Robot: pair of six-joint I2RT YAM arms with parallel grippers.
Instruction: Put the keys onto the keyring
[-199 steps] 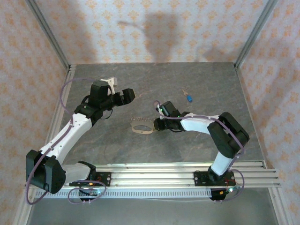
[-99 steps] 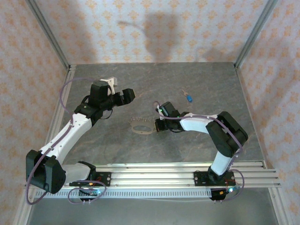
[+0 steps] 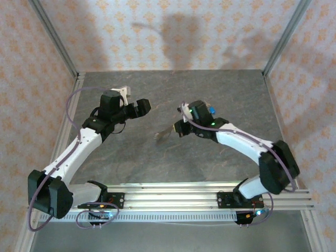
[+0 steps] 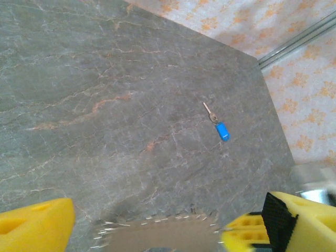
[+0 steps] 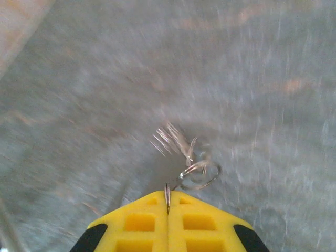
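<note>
Raised off the table, the keyring hangs clenched in right fingers; left fingers released.

Grey stone-look table top w/ thin pale & orange-brown lines fills the middle. Walls at back, left & right have pale paper w/ small orange flower shapes. Silver metal posts lean in upper left & upper right corners. Silver rails run along the bottom edge. Soft dark shadows on back wall, top middle.

Bright, even light — soft shadows on the back wall, right-wrist view motion-blurred
</note>
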